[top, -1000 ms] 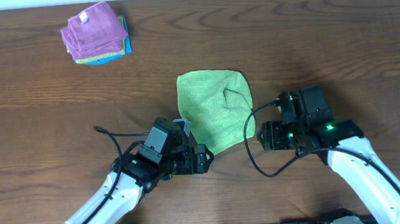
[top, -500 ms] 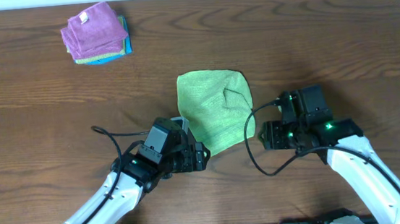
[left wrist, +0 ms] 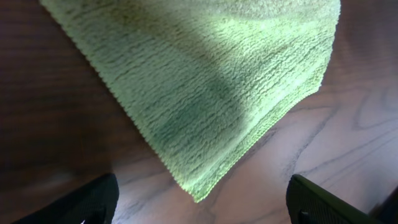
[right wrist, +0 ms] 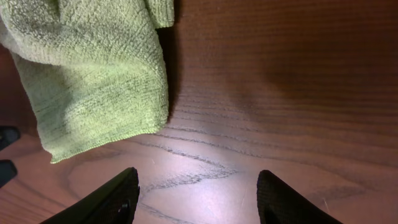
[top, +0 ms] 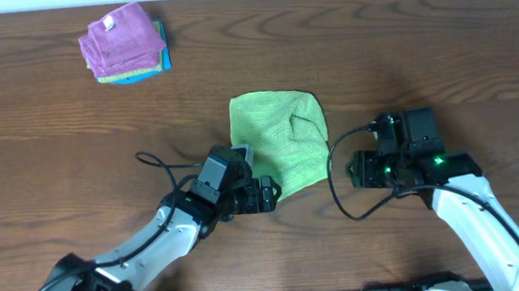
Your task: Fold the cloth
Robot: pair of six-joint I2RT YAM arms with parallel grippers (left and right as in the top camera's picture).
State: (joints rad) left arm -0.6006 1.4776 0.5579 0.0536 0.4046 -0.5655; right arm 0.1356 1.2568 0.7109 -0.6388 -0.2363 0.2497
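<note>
The cloth (left wrist: pixel 205 81) runs off the top edge in both wrist views

1. We've got a left arm (top: pixel 155 244) and a right arm (top: pixel 468 217): white shells, black joints.
2. Black cables (top: pixel 333 181) loop off both wrists.
3. Green lights (top: pixel 438 160) glow on the right one.
4. Left gripper (left wrist: pixel 199 202), right gripper (right wrist: pixel 196 196): rounded matte-black fingers (right wrist: pixel 115 196).

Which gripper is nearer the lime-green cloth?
Left. The left gripper sits at the near corner of the lime-green cloth; the right gripper stands off its right edge, table between.
</note>
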